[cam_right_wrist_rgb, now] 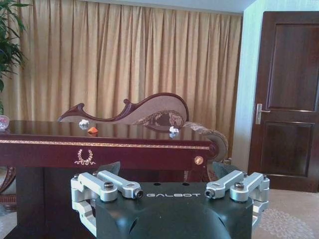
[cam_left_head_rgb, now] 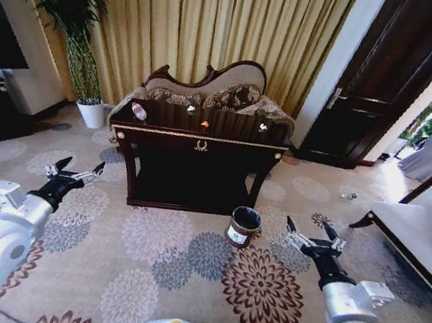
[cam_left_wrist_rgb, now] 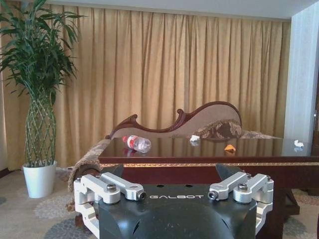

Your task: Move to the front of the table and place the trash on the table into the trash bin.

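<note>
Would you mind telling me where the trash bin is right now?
In the head view, the trash bin stands on the patterned carpet, just in front of the table's right front leg.

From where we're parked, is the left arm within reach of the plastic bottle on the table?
Probably not yet. The left gripper hangs open over carpet, short of the table, and the bottle lies on its far top. Nothing blocks the way; the base looks too distant.
</note>
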`<state>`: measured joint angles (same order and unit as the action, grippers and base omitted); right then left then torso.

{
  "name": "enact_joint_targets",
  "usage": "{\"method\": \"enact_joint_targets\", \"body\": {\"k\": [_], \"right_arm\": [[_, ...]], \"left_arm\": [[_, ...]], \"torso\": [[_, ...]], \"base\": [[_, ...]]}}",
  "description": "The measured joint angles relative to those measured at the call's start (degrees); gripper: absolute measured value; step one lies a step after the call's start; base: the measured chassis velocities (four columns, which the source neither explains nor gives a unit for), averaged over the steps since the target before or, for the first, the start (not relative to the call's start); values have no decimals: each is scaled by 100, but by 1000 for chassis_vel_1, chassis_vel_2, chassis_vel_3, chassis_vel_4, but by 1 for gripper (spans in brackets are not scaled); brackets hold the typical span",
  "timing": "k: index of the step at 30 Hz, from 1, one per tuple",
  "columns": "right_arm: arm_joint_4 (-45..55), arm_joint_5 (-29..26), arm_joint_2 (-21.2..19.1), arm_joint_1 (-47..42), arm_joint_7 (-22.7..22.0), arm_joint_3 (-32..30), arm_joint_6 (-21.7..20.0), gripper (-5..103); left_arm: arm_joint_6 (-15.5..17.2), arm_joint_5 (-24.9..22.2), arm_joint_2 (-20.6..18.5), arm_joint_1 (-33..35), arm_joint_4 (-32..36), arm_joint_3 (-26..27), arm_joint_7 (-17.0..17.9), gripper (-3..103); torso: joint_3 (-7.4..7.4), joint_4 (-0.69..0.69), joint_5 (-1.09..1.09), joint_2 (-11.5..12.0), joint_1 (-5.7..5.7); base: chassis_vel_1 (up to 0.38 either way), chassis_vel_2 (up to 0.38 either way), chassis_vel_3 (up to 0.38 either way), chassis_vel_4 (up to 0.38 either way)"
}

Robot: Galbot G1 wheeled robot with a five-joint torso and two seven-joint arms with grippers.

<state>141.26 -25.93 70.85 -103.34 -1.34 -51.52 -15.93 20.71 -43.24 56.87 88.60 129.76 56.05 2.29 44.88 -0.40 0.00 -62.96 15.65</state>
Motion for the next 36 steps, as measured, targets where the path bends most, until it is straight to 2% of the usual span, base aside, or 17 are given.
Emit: {"method": "enact_joint_targets", "body": {"k": [14, 36], "right_arm": [[-54, 145, 11, -30, 183, 2, 165, 100], [-51, 167, 35, -26, 257, 30, 171, 100]], "left_arm": [[29, 29, 19, 7, 7, -3, -63, 100], [105, 13, -62, -66, 35, 12, -98, 100]], "torso": [[0, 0, 0, -1, -1], [0, 0, 0, 0, -1]], "base": [[-109, 100, 99, -101], [-133, 135, 132, -137]]}}
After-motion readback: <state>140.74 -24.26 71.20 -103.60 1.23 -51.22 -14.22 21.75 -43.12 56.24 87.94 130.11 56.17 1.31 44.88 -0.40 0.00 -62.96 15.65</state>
